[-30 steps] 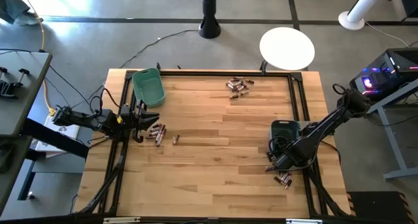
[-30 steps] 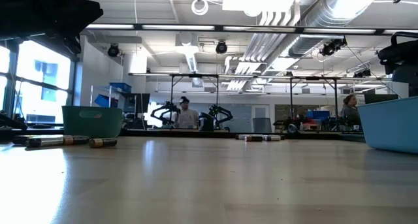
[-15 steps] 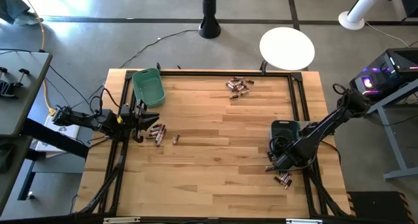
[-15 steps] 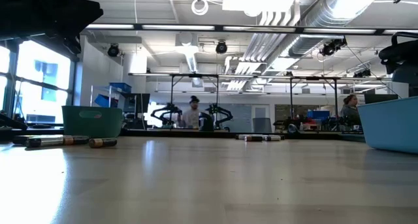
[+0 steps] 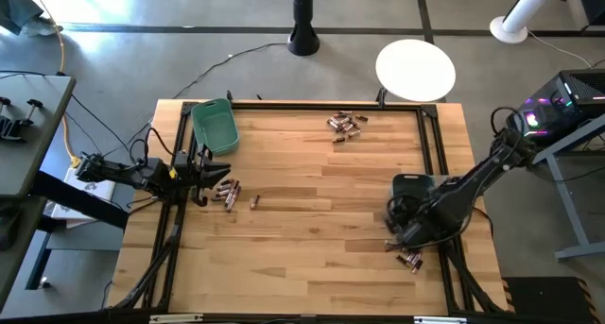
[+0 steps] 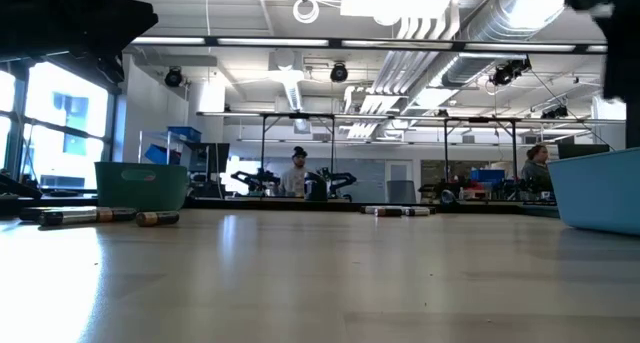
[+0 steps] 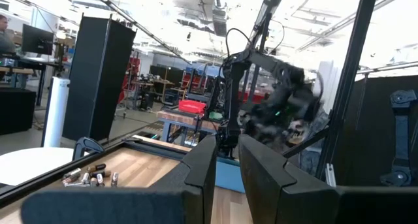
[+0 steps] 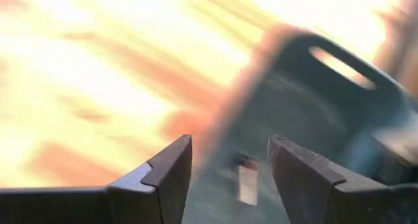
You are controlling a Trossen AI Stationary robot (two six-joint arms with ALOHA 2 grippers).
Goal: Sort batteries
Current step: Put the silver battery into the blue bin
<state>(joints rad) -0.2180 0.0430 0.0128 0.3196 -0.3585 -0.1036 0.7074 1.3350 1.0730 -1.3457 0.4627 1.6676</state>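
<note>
Batteries lie in three loose groups on the wooden table: next to my left gripper [image 5: 227, 191], at the far edge [image 5: 345, 126], and at the near right [image 5: 407, 258]. A green bin [image 5: 216, 126] stands at the far left and a blue-grey bin [image 5: 412, 184] at the right. My right gripper [image 5: 398, 231] hovers open over the near end of the blue-grey bin [image 8: 313, 100]. Its view is blurred; a small pale battery [image 8: 247, 181] shows inside the bin below the fingers. My left gripper [image 7: 226, 149] waits at the left edge with a narrow empty gap.
The black frame rails [image 5: 437, 144] run along the table's sides. In the low view the green bin [image 6: 142, 184] stands at the left, the blue-grey bin [image 6: 600, 188] at the right, and batteries [image 6: 95, 216] lie on the table. A person shows far back in the room.
My right arm has risen from the near end of the blue-grey bin; in the low view its dark shape has gone up to the picture's top. The batteries on the table and my left arm have kept still.
</note>
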